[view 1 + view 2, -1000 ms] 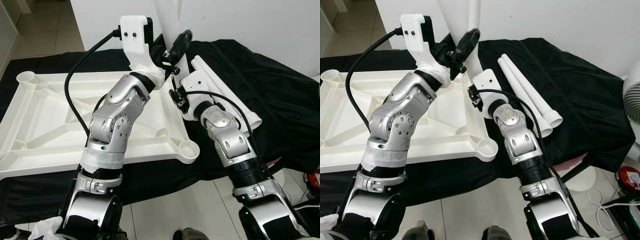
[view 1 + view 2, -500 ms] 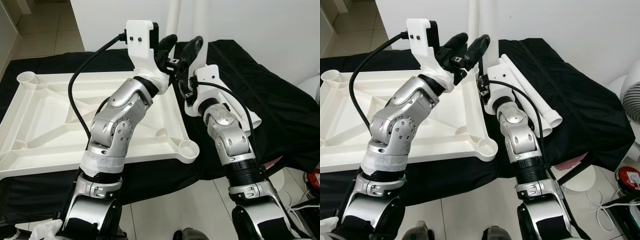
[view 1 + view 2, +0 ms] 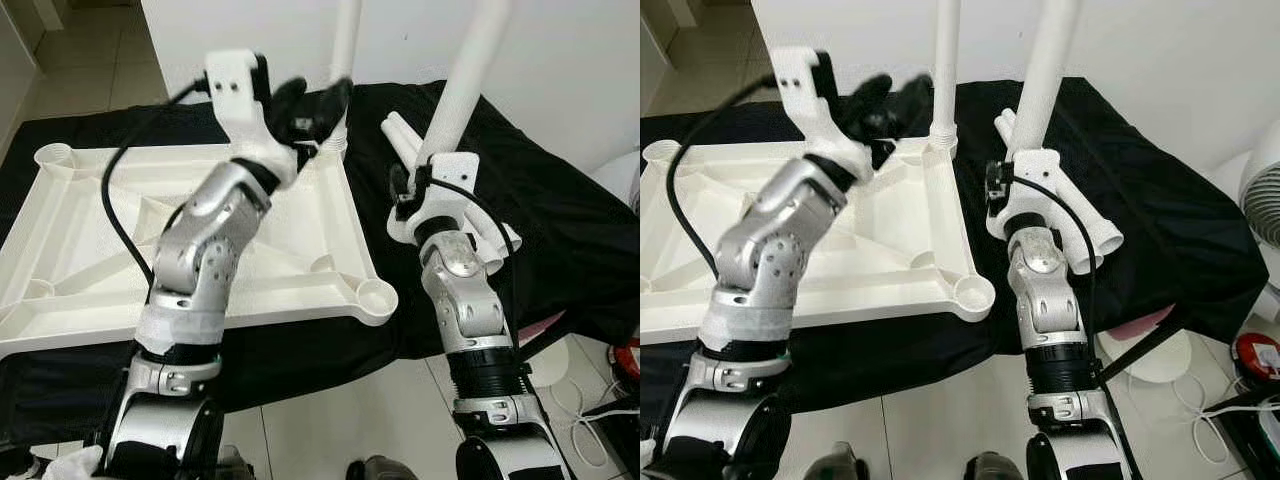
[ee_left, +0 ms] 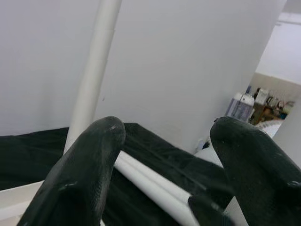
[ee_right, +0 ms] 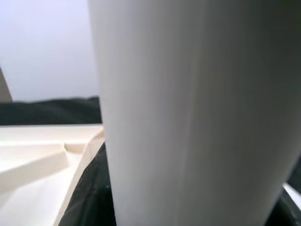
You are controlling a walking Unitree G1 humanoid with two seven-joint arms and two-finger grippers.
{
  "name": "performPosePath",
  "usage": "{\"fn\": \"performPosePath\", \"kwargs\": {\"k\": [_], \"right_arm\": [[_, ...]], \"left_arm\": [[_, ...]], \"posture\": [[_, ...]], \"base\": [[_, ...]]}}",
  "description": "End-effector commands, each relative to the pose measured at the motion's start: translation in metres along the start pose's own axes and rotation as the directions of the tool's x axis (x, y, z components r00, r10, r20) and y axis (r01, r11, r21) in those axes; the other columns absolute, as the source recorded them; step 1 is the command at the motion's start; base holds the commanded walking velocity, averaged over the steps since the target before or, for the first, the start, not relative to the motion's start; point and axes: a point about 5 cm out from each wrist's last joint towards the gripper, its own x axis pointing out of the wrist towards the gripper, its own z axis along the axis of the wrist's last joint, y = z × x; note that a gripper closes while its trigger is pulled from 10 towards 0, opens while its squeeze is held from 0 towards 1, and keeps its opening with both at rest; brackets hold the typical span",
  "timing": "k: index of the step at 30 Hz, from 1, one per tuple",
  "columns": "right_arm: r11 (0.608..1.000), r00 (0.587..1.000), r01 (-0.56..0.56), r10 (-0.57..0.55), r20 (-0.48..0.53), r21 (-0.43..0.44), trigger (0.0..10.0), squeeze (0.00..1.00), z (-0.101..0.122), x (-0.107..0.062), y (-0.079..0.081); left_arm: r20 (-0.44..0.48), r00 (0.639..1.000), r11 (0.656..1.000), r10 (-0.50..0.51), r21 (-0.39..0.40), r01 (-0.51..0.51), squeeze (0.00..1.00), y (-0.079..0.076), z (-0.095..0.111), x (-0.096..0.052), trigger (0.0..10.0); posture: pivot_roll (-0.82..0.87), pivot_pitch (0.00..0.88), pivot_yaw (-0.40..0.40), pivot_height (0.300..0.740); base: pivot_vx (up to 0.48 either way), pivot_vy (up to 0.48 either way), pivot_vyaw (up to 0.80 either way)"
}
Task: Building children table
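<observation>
Presently, right claw [image 3: 428, 180] clamped around raised white leg [image 3: 464, 80], left claw [image 3: 310, 100] fingers spread, beside upright leg [image 3: 945, 70] socketed in inverted tabletop [image 3: 90, 250], spare legs [image 3: 1090, 215] on black cloth [image 3: 560, 200].

The upturned tabletop [image 3: 300, 250] was plain white, as were the table legs [image 3: 1045, 70], set against a solid black cloth [image 3: 560, 200]. Both arms were silver with white wrist housings; the left gripper [image 3: 312, 103] had black fingers [image 4: 80, 174]. The wall [image 3: 560, 60] was white, and the floor tiles [image 3: 330, 430] pale.
</observation>
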Motion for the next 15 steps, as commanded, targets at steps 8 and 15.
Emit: {"fn": "performPosePath", "kwargs": {"k": [8, 15], "right_arm": [[0.999, 0.999, 0.028, -0.027, 0.046, -0.034, 10.0, 0.00, 0.005, -0.006, -0.013], [0.998, 0.998, 0.018, -0.015, 0.058, -0.052, 10.0, 0.00, 0.007, -0.007, -0.019]], "left_arm": [[-0.102, 0.973, 0.953, -0.206, 0.204, 0.223, 0.00, -0.021, -0.034, -0.019, 10.0], [-0.125, 0.891, 0.884, -0.436, 0.125, 0.451, 0.00, -0.044, -0.054, -0.052, 10.0]], "posture": [[-0.02, 0.016, -0.017, 0.740], [-0.02, 0.003, -0.029, 0.740]], "base": [[0.000, 0.000, 0.00], [0.000, 0.000, 0.00]]}}
